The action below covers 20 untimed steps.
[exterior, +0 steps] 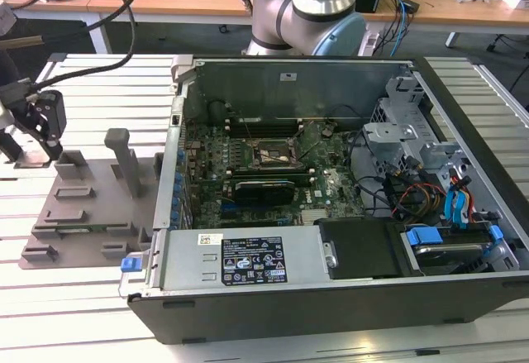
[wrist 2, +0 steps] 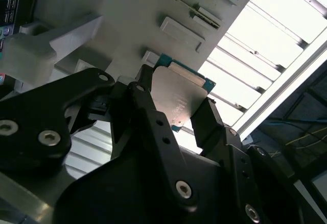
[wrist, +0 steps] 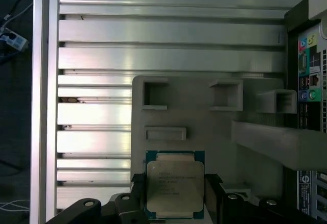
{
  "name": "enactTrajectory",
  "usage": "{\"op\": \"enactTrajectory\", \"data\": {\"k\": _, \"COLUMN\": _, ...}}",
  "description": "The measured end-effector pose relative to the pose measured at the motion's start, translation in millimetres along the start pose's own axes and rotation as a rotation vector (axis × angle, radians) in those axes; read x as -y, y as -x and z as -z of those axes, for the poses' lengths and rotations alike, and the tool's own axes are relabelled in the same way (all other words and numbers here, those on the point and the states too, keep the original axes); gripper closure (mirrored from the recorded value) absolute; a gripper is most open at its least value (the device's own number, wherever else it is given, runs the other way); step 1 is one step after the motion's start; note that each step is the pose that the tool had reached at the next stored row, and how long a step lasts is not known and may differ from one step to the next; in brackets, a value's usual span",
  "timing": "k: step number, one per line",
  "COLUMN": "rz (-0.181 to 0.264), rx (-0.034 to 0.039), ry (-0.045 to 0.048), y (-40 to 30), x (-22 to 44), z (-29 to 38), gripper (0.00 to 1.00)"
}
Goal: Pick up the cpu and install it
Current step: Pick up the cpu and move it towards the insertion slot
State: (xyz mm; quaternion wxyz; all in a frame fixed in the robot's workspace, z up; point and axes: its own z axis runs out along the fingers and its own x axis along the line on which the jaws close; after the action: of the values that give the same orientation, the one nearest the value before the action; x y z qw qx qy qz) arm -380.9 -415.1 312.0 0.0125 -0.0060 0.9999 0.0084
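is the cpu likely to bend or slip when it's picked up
Probably stiff: the cpu is a flat plate with a metal top. Likely light, being so thin. It could slip or tilt, since the gripper meets only its narrow edges.

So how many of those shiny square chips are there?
1. The cpu is held in the claw, right by the grey fixture tray. More may be hidden inside the computer case.

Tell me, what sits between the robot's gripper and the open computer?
The grey fixture tray lies between the gripper and the computer case, in the exterior view.
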Motion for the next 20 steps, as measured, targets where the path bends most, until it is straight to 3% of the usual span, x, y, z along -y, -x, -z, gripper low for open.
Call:
{"op": "enactTrajectory", "data": {"k": 7, "rz": 0.0, "rx": 0.0, "ry": 0.0, "y": 0.4, "x": -0.3, "z": 15.1, "gripper": 0.45}}
{"op": "enactTrajectory", "data": {"k": 11, "rz": 0.0, "rx": 0.0, "ry": 0.0, "y": 0.7, "x": -0.6, "z": 27.5, "gripper": 0.45}}
{"op": "enactTrajectory", "data": {"k": 20, "rz": 0.0, "rx": 0.0, "ry": 0.0, "y": 1.1, "x": -0.9, "z": 42.2, "gripper": 0.45}}
